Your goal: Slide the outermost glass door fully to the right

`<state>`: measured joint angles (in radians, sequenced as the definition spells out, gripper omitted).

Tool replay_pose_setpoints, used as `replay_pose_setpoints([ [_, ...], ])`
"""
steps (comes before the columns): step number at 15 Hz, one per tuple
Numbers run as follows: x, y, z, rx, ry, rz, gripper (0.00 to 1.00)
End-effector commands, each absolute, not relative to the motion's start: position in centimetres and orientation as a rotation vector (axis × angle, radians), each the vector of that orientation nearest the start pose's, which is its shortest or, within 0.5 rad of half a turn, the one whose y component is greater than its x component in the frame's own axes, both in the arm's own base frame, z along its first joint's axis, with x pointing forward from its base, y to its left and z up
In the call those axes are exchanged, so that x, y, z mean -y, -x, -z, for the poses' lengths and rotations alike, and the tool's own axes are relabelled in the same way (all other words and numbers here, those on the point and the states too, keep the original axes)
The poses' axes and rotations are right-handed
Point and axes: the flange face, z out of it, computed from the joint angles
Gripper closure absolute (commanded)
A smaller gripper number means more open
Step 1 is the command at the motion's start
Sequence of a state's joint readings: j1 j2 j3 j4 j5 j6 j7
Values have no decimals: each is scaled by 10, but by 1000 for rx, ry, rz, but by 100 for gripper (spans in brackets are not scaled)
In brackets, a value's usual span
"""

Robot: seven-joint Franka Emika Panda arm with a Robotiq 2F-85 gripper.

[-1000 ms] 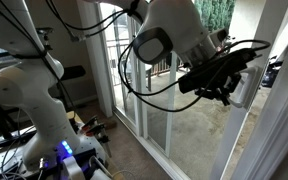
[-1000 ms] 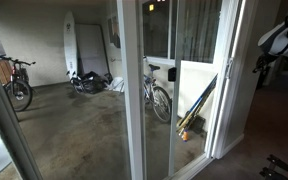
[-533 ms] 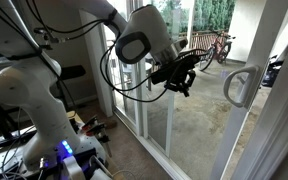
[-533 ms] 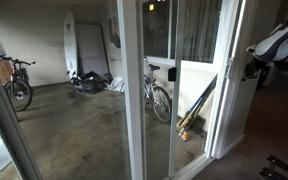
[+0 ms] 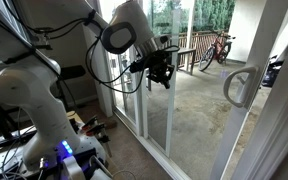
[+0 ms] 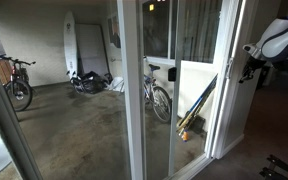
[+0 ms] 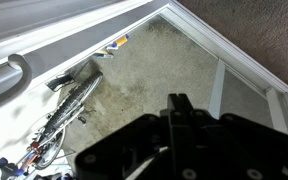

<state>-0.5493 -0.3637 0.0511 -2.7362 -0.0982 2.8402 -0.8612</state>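
- The door [image 5: 271, 130] is seen at the right of an exterior view. Its white frame edge runs tall and slanted through the picture.
- A grey loop handle [image 5: 239, 87], smooth and curved, is fixed on that vertical edge.
- The gripper [image 5: 161, 76] is held in the air to the left of the handle, well apart from it, and nothing is touched by it.
- In the wrist view the black fingers [image 7: 174, 106] are shown drawn together, with nothing held between them.
- Open air lies between gripper and handle. Behind that gap the floor [image 5: 199, 115] is seen as grey, mottled concrete.
- Just left of the gripper stand glass panels [image 5: 124, 95] divided by narrow white bars. The arm [image 5: 124, 30] is close in front of them. It is white, rounded and glossy, and black cables are looped about it.
- In the wrist view the handle [image 7: 12, 72] is shown at the far left as a bent grey bar against a white rail. A white frame bar [image 7: 234, 65] runs diagonally at the right, so the concrete is bounded on both sides.
- A bicycle [image 7: 69, 112] is seen on the concrete between the handle and the gripper [image 7: 181, 100].
- In an exterior view the gripper [image 6: 249, 68] is found near the right edge, just right of a white upright [image 6: 227, 95]. Through the clear glass a white surfboard [image 6: 72, 45] is seen leaning against the far wall.
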Motion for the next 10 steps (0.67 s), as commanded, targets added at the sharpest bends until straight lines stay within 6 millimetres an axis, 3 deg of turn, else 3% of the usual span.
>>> replay_pose_setpoints([
  [1, 183, -357, -394, 622, 3380, 545, 95],
  [3, 180, -358, -399, 553, 3388, 528, 97],
  [4, 185, -364, -394, 615, 3376, 543, 71],
  [5, 184, -364, -396, 612, 3377, 545, 96],
  [10, 186, -363, -395, 614, 3368, 548, 71],
])
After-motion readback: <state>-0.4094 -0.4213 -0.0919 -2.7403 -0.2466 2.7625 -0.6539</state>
